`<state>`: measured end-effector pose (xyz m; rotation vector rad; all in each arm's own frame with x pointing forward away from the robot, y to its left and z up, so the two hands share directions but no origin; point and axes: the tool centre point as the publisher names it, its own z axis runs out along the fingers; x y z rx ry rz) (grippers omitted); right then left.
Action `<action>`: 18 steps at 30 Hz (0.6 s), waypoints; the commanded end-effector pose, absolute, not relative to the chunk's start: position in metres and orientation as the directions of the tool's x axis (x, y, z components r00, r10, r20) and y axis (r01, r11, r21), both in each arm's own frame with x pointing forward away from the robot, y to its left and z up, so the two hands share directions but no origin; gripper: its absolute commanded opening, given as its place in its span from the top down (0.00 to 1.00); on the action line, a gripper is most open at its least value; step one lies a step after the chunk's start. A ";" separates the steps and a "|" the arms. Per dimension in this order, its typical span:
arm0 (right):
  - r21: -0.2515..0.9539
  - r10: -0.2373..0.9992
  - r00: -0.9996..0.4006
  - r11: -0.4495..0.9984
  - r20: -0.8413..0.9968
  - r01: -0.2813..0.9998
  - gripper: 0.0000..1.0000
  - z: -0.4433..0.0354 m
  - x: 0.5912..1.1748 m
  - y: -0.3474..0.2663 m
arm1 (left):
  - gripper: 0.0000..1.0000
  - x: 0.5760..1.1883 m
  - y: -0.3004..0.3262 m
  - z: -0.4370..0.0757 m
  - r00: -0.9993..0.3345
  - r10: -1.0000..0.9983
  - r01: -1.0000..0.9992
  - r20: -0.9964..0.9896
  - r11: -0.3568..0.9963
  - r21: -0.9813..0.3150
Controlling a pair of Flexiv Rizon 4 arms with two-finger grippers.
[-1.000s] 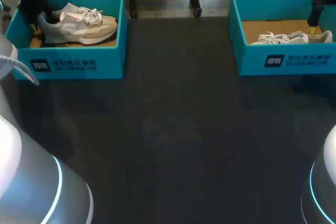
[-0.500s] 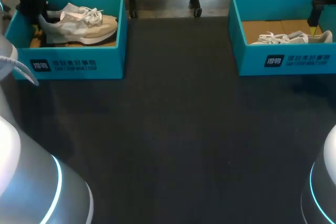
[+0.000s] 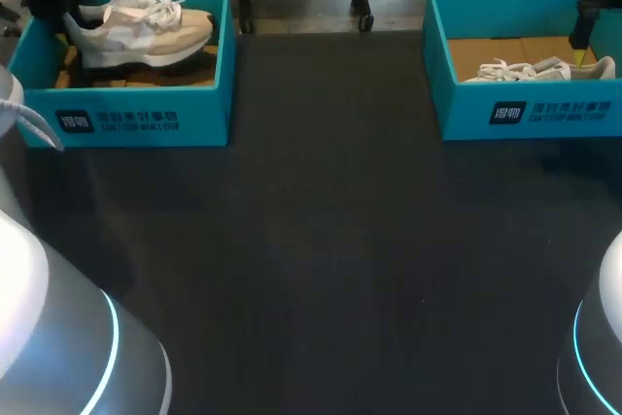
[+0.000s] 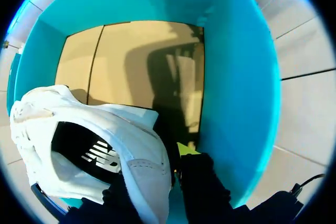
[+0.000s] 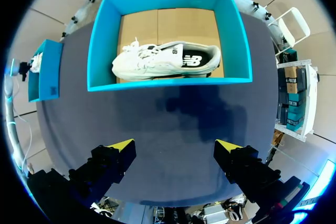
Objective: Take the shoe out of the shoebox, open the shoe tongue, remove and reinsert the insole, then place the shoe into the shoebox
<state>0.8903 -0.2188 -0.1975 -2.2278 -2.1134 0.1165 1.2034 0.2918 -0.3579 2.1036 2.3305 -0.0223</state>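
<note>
A beige and white sneaker hangs tilted in the left teal shoebox, its heel raised above the box's cardboard floor. My left gripper is shut on that heel. In the left wrist view the white heel collar sits pinched in my left gripper, with the box floor below. A second white sneaker stands upright in the right teal shoebox. My right gripper is wide open, holding nothing, high above that sneaker.
The two shoeboxes stand at the far left and far right of the dark table. The right shoebox's near wall lies between my right gripper and the sneaker. Black clamps sit on the table's back edge.
My left gripper has closed on the sneaker's heel and lifted it up and slightly back out of the box floor. The right arm has not moved.
</note>
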 end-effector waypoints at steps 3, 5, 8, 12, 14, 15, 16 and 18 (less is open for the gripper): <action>-0.101 0.999 0.052 -0.053 -0.008 0.994 0.00 -0.198 0.890 -0.219 | 1.00 1.206 0.299 -0.325 -0.119 0.993 0.990 -0.015 0.117 -0.080; -0.101 0.999 0.052 -0.053 -0.008 0.994 0.00 -0.198 0.890 -0.219 | 1.00 1.205 0.299 -0.317 -0.123 0.992 0.990 -0.012 0.122 -0.075; -0.101 0.999 0.052 -0.053 -0.008 0.994 0.00 -0.198 0.890 -0.219 | 1.00 1.201 0.300 -0.304 -0.133 0.991 0.989 -0.001 0.133 -0.062; -0.101 0.999 0.052 -0.053 -0.008 0.994 0.00 -0.198 0.890 -0.219 | 1.00 1.197 0.302 -0.282 -0.150 0.989 0.987 0.008 0.151 -0.052; -0.101 0.999 0.052 -0.053 -0.008 0.994 0.00 -0.198 0.890 -0.219 | 1.00 1.195 0.302 -0.270 -0.162 0.987 0.986 0.020 0.163 -0.035; -0.101 0.999 0.052 -0.053 -0.008 0.994 0.00 -0.198 0.890 -0.219 | 1.00 1.192 0.302 -0.263 -0.160 0.987 0.986 0.020 0.161 -0.037; -0.101 0.999 0.052 -0.053 -0.008 0.994 0.00 -0.198 0.890 -0.219 | 1.00 1.189 0.302 -0.256 -0.163 0.986 0.986 0.035 0.164 -0.028; -0.101 0.999 0.052 -0.053 -0.008 0.994 0.00 -0.198 0.890 -0.219 | 1.00 1.182 0.302 -0.241 -0.160 0.986 0.987 0.045 0.161 -0.013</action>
